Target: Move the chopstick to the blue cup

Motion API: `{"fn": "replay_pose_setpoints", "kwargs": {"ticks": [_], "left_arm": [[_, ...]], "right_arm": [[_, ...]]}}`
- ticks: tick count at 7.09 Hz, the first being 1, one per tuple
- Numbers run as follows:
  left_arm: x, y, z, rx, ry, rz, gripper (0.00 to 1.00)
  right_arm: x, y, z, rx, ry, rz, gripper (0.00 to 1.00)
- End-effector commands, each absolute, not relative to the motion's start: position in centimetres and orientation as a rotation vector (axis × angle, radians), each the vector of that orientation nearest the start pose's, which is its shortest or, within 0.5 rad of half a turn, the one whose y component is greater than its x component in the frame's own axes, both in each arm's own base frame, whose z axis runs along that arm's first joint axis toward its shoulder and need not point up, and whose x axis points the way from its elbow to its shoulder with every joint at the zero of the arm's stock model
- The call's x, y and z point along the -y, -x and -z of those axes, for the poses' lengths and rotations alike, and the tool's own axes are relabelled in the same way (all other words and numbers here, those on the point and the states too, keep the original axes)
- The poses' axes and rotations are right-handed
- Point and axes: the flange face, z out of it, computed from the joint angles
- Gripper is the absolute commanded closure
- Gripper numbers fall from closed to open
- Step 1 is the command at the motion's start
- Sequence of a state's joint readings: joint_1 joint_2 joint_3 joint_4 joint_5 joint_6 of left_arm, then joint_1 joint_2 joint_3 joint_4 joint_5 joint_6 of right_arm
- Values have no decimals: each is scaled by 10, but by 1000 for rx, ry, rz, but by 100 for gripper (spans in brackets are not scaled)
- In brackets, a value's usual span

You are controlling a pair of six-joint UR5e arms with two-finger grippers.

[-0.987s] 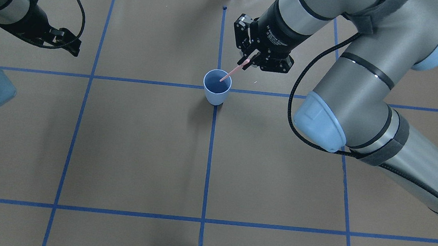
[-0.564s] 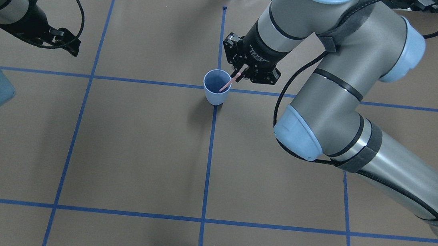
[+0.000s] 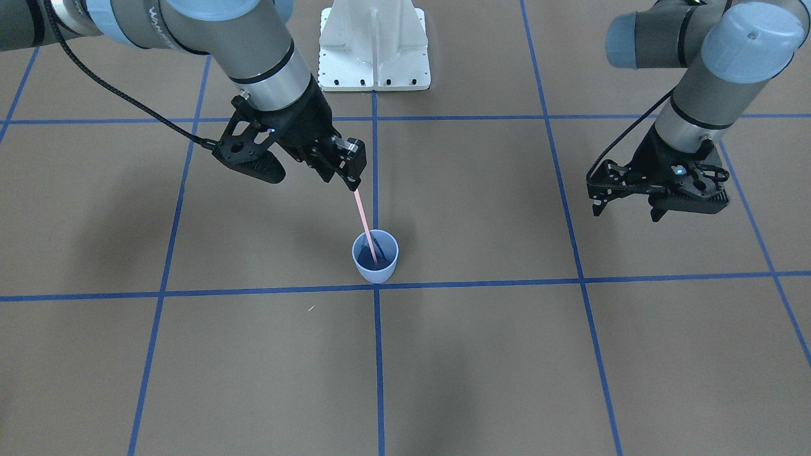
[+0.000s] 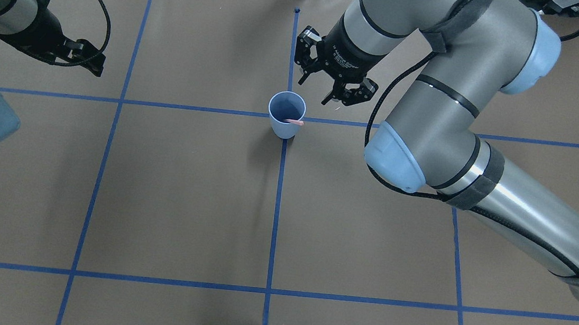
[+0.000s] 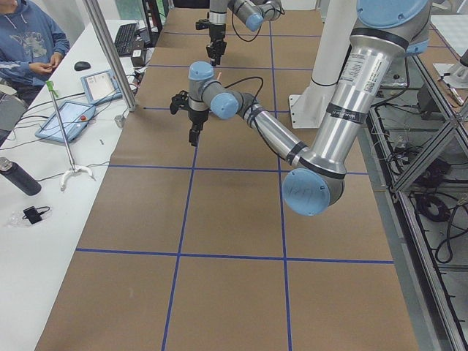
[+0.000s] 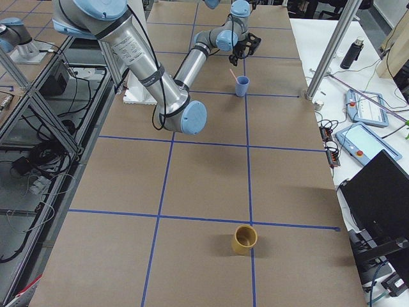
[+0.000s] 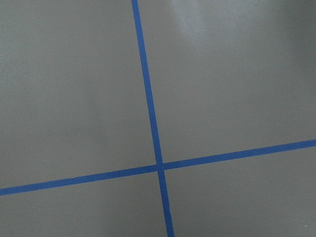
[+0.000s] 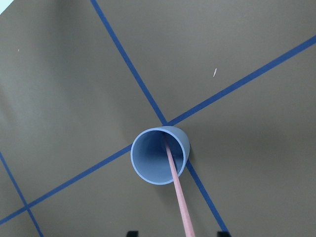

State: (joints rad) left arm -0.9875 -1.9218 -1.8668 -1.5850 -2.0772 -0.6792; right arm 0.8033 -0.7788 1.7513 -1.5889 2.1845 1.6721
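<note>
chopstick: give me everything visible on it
The chopstick is a thin, straight pink stick, plastic by its look. Its lower end sits inside the upright blue cup and it leans on the rim, the upper part sticking out at a slant. The right tool is open above it, not gripping it.

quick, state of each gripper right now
Left gripper: open, holding nothing.
Right gripper: open, holding nothing; the chopstick leans free in the blue cup.
</note>
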Motion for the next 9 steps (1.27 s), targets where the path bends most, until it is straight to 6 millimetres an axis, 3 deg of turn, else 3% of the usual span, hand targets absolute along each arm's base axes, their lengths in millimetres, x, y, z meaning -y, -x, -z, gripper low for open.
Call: {"fn": "replay_pose_setpoints", "kwargs": {"ticks": [1, 2, 5, 6, 8, 9], "left_arm": [[539, -252, -336, -772, -232, -78, 1], [530, -244, -347, -765, -226, -82, 1], [516, -197, -380, -733, -240, -115, 1], [517, -170, -395, -752, -225, -138, 1], [523, -93, -443, -765, -233, -208, 1], [524, -71, -468, -747, -227, -225, 1]], "right_arm": [[520, 318, -141, 1096, 243, -565, 1], [510, 274, -181, 1083, 187, -568, 1], [485, 174, -309, 961, 15, -379, 0], [481, 138, -351, 908, -36, -299, 0], [461, 83, -431, 820, -82, -143, 0], [452, 59, -470, 799, -105, -96, 0]]}}
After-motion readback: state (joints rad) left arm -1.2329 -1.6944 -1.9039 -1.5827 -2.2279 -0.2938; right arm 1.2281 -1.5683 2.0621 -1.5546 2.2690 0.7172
